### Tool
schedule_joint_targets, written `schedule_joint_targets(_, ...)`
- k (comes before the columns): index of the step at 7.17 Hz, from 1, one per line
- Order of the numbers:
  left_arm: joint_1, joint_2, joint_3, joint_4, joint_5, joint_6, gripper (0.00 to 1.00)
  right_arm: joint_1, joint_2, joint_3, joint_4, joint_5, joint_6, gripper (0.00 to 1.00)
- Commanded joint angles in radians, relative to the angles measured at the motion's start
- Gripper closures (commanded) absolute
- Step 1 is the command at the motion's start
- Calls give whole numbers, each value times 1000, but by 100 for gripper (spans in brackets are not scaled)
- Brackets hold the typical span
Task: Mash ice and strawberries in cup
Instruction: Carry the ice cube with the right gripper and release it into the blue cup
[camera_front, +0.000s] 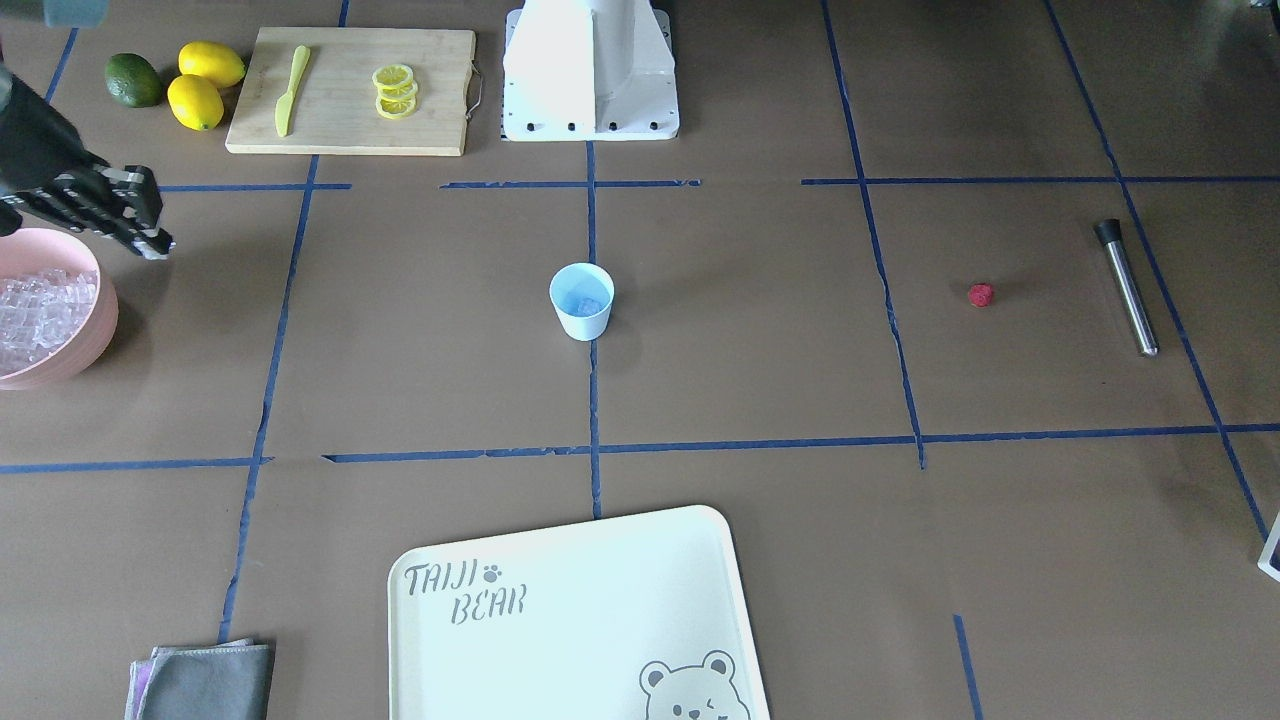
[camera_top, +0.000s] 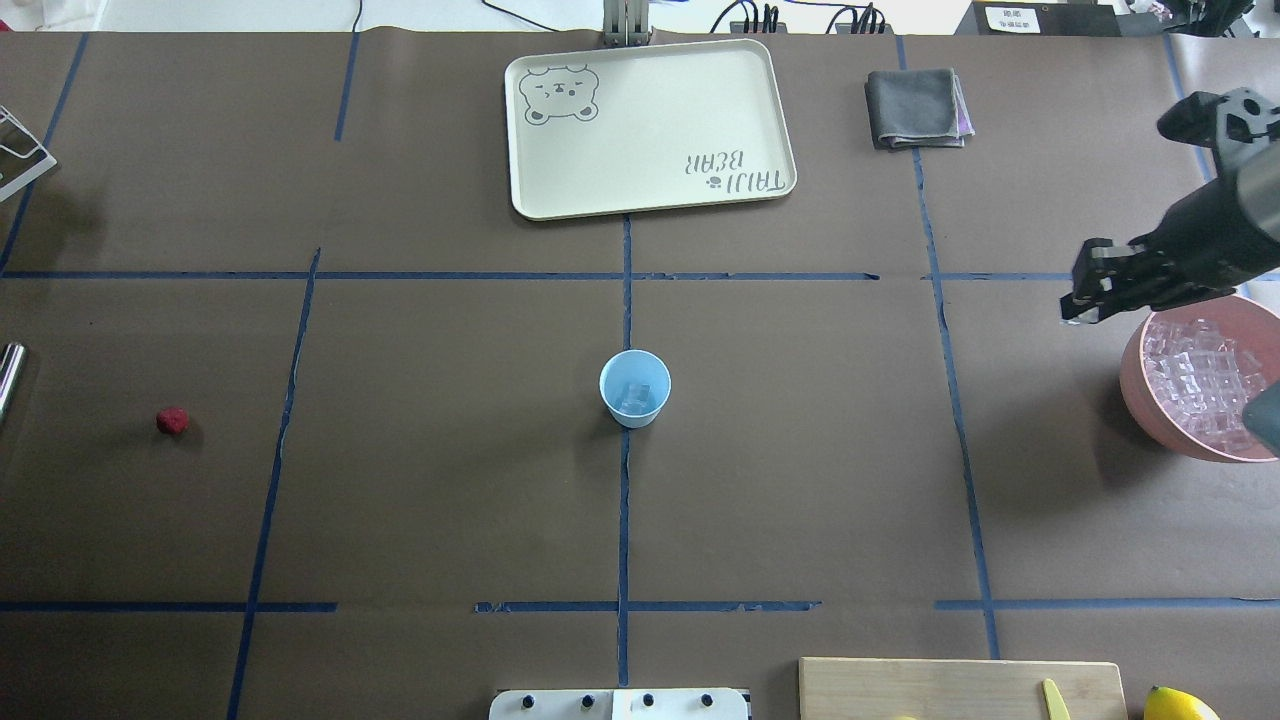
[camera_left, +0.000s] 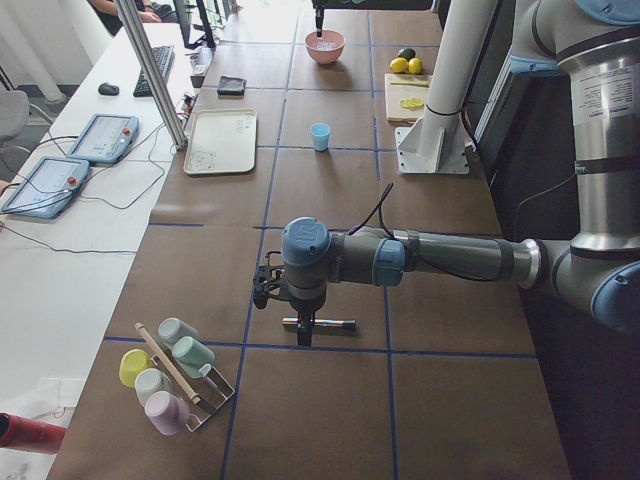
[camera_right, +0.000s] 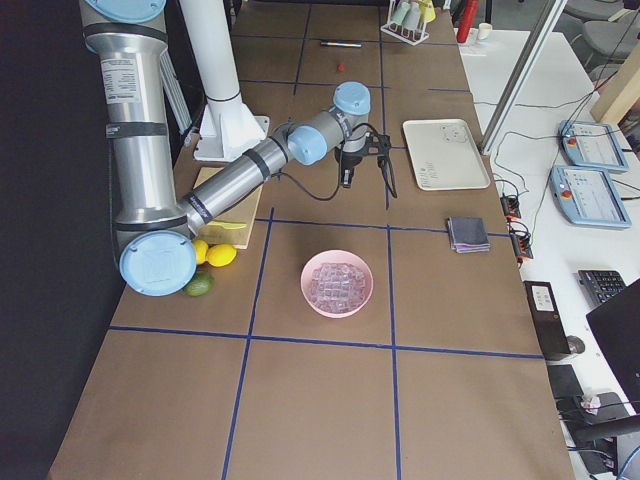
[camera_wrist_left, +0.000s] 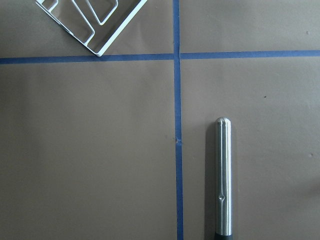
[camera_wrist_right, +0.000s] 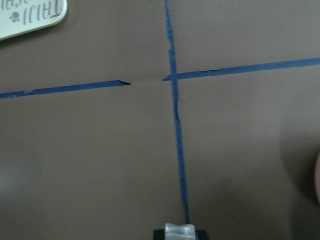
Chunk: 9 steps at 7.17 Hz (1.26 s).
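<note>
The light-blue cup (camera_front: 581, 300) stands at the table's middle with clear ice (camera_top: 634, 397) in it. The red strawberry (camera_front: 981, 294) lies alone on the robot's left side of the table, also seen from overhead (camera_top: 172, 420). My right gripper (camera_top: 1080, 310) hovers beside the pink bowl (camera_top: 1135, 375) of ice cubes, shut on a small pale ice cube (camera_wrist_right: 180, 232). My left gripper (camera_left: 283, 300) hangs over a steel muddler (camera_wrist_left: 223, 180). It shows only in the left side view, so I cannot tell whether it is open.
A cream bear tray (camera_top: 650, 190) lies on the far side. A cutting board (camera_front: 350, 90) holds lemon slices and a green knife, with lemons (camera_front: 205, 85) and a lime beside it. There is a grey cloth (camera_top: 915, 108). A wire rack of cups (camera_left: 170, 375) stands at the left end.
</note>
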Motion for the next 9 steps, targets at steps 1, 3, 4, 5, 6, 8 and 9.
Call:
schedule_joint_targets(1, 2, -1, -2, -6, -7, 4, 0, -210, 227, -35, -3, -91, 356, 100)
schedule_joint_targets(3, 25, -3, -8, -29, -16, 10, 0, -341, 420, -194, 7, -223, 517, 100)
schedule_joint_targets(4, 29, -1, -6, -43, -50, 9, 0, -368, 505, -312, 42, -254, 567, 100)
schedule_joint_targets(5, 37, -3, -6, -44, -50, 4, 0, -397, 572, -439, 131, -285, 633, 100)
schedule_joint_targets(6, 37, -3, -6, -44, -50, 4, 0, -409, 593, -511, 226, -288, 676, 100)
schedule_joint_targets(8, 39, -3, -8, -46, -50, 12, 0, -426, 602, -535, 239, -288, 681, 96)
schedule_joint_targets(9, 39, -3, -8, -51, -50, 6, 0, -431, 599, -534, 239, -288, 677, 88)
